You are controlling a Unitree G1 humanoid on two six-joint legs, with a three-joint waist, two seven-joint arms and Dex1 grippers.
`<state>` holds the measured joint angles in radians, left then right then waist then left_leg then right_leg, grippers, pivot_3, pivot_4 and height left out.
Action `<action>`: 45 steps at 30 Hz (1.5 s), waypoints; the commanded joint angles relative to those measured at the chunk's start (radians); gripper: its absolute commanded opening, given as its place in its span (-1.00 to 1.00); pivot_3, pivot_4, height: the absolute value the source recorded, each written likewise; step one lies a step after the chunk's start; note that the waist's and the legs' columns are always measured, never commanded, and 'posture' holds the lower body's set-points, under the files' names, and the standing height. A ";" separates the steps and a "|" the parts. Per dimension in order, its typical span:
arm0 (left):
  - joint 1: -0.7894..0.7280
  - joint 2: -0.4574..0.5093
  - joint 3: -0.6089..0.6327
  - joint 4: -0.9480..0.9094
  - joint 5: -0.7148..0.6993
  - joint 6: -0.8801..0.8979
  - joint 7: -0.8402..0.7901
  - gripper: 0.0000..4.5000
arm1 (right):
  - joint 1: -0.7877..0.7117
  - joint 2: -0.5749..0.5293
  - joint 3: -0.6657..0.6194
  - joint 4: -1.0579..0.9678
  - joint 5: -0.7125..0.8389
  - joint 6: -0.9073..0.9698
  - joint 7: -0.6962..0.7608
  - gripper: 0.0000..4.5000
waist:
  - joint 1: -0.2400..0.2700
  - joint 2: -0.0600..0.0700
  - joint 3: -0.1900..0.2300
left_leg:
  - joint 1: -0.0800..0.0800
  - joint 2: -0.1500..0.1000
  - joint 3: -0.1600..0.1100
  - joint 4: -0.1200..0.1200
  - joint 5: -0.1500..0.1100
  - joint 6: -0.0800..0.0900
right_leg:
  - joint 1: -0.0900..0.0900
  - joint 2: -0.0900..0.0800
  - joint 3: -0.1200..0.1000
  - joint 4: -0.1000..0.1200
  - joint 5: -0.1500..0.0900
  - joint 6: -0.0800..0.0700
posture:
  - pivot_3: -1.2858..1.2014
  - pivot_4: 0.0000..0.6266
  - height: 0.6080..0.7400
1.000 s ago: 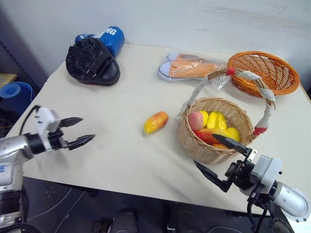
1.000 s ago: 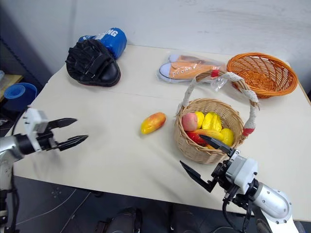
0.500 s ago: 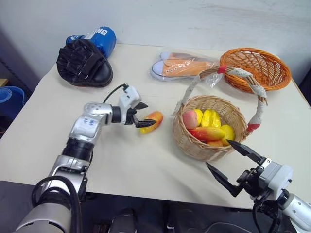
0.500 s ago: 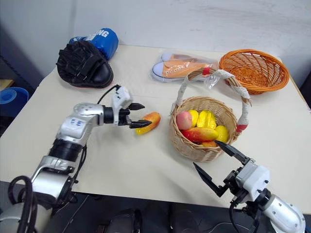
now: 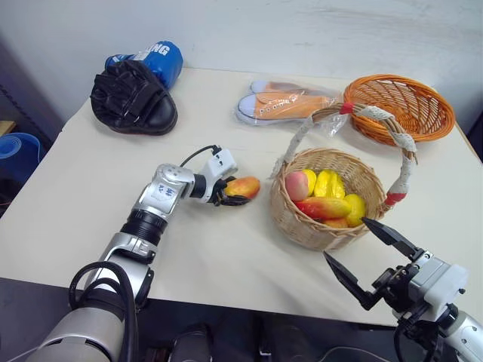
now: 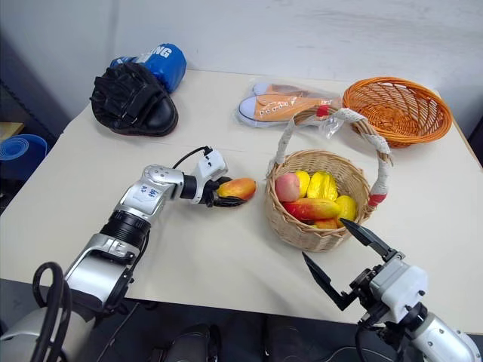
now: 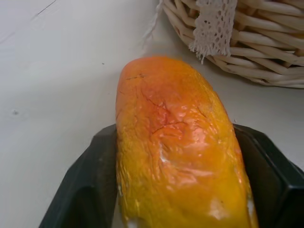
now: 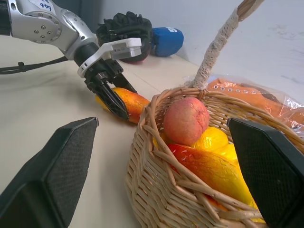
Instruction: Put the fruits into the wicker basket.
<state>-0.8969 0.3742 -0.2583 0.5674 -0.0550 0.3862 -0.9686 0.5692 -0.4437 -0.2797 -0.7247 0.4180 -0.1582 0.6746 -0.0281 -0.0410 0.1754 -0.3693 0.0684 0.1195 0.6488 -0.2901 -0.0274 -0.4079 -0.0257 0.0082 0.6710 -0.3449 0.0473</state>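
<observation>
- Your right gripper (image 5: 371,253) sits nearest you, at the table's front edge, jaws wide apart with nothing in them. The basket (image 5: 302,226) is just past its tips, dead ahead of the gap.
- In that basket: one mango (image 5: 324,207) lying across, a peach (image 5: 297,185) at the rim on the left gripper's side, yellow fruit (image 5: 329,184) behind. All well apart from both sets of jaws.
- Your left gripper (image 5: 225,194) is further out, and it's the arm on the job. The last loose mango (image 5: 242,187) lies between its jaws.
- Left wrist view: a finger (image 7: 90,190) sits against each long flank of the mango. Read it as clamped, or within a hair of it; I can't tell if the squeeze is firm. The fruit looks to rest on the table (image 5: 90,181), not lifted.
- Key relation: the mango's long axis runs along the jaws' own pointing line, not across it. You're gripping the flanks, with the near half between the fingers and the far end sticking out past the tips.
- That far end points at the basket wall, which stands just beyond it, near but not touching.
- So, my call: the carry is short, straight ahead of the jaws. You need lift first; the rim stands higher than the fruit, and the handle (image 5: 407,143) arches over the middle.
- Risk: smooth rounded skin, long overhang, so it could pivot or squirt forward.
</observation>
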 commanded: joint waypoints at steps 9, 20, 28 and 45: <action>-0.047 0.066 0.116 -0.403 -0.342 0.050 -0.411 0.28 | 0.109 0.107 -0.130 0.043 0.012 -0.114 -0.051 1.00 | 0.021 0.001 0.001 | -0.001 -0.001 -0.002 0.001 0.001 -0.002 | 0.001 -0.001 -0.002 0.001 -0.001 -0.002 | 0.03 -0.52 1.00; -0.123 -0.353 -0.043 -0.223 -0.130 -0.091 -0.024 0.28 | 0.191 0.222 -0.143 0.049 0.006 -0.177 -0.102 1.00 | 0.015 0.005 0.000 | 0.002 -0.003 -0.005 0.001 -0.004 0.007 | 0.010 0.000 0.001 -0.010 0.001 0.005 | 0.03 -0.52 1.00; -0.118 -0.311 0.002 -0.186 -0.166 -0.149 -0.084 0.99 | 0.257 0.273 -0.134 0.005 0.022 -0.180 -0.139 1.00 | -0.001 0.009 0.000 | 0.002 -0.002 -0.006 -0.001 -0.004 0.007 | 0.010 0.001 0.000 -0.010 0.001 0.004 | 0.03 -0.52 1.00; 0.336 0.301 0.340 -0.558 -0.457 -0.094 -0.421 0.99 | -0.027 -0.202 -0.321 0.227 0.401 0.135 0.053 1.00 | 0.001 0.014 0.002 | 0.008 -0.002 -0.004 -0.003 -0.003 0.006 | 0.015 -0.002 0.000 -0.010 0.002 0.004 | 0.03 -0.52 1.00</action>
<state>-0.5843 0.6710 0.0540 0.0512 -0.4735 0.2997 -1.3716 0.5647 -0.6157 -0.5888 -0.5111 0.7769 -0.0692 0.7011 -0.0275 -0.0272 0.1777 -0.3604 0.0668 0.1148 0.6459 -0.2935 -0.0200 -0.3931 -0.0277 0.0080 0.6608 -0.3436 0.0504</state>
